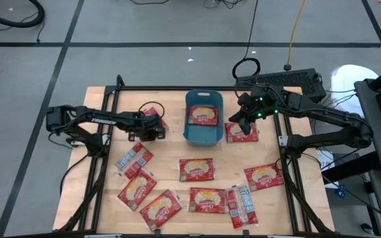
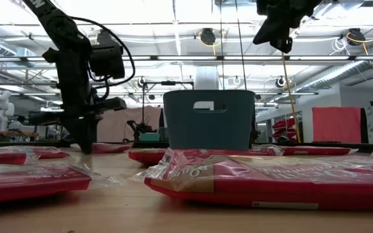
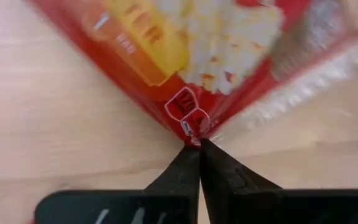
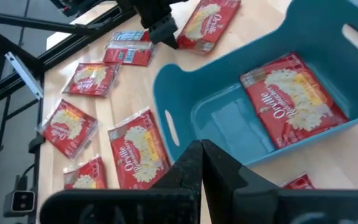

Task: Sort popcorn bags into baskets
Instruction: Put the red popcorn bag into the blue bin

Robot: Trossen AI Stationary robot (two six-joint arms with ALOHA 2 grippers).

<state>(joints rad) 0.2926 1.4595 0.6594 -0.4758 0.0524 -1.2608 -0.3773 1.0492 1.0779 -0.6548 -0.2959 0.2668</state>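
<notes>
Popcorn bags lie scattered over the wooden table [image 1: 170, 165], most of them red side up across the lower half of the overhead frame. The teal basket [image 1: 202, 132] sits at upper centre of that frame with one bag [image 1: 203, 116] flat inside it.

Left of the basket, the left gripper [image 1: 157, 125] is down at table level on another popcorn bag [image 3: 229, 56]. Its wrist camera shows the two dark fingers [image 3: 179, 177] drawn tight together, their tips pinching the sealed corner of that red packet, which fans away from the tips toward the upper part of that picture and rests on the wood. In the table-height picture this arm stands at the left of the frame, its tip [image 2: 85, 147] meeting the surface beside a flat red bag.

The right gripper [image 1: 245, 119] hangs to the right of the basket, above a bag [image 1: 241, 132] lying just beside the basket's right wall. Its fingers [image 4: 188, 171] are pressed fully together with nothing between them, and its camera looks down over the basket rim onto the packet inside. In the table-height picture it shows raised at upper right [image 2: 282, 42], well clear of the table.
</notes>
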